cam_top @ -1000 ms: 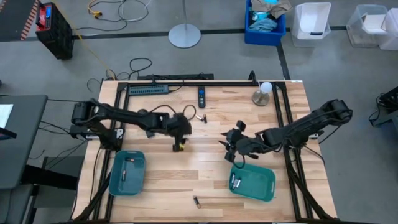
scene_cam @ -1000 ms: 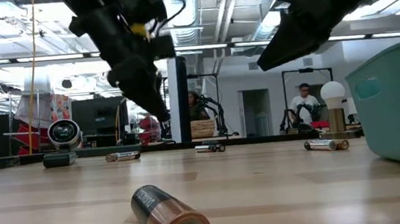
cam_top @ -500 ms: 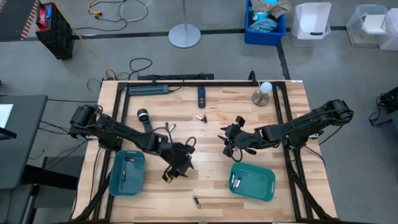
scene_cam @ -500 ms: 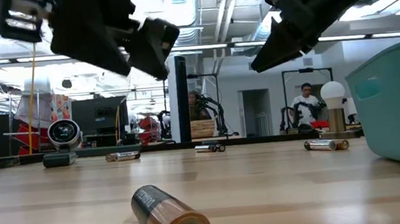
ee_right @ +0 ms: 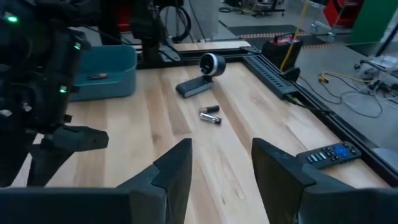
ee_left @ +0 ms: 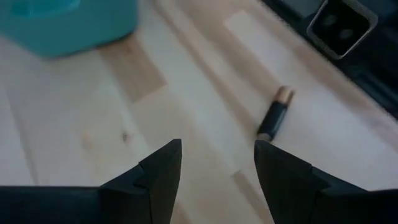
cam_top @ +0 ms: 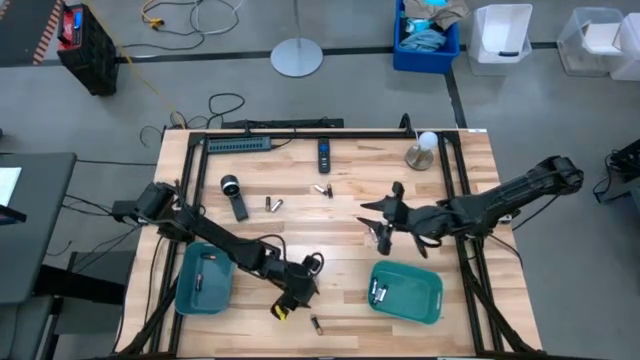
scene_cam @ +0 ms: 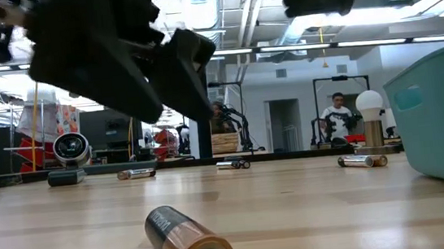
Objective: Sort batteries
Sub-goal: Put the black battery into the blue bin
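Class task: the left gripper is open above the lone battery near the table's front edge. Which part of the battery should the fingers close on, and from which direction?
Grip the battery across its middle, coming straight down. It lies flat on the table, so its round sides are free. The left gripper is open, fingers apart. Judging by the wrist view, it may need turning so they straddle the barrel.

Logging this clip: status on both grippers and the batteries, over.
Left gripper open, empty, hovering by the near-edge battery. Right gripper open, empty, mid-table. Some batteries in both teal trays. Nothing blocking.
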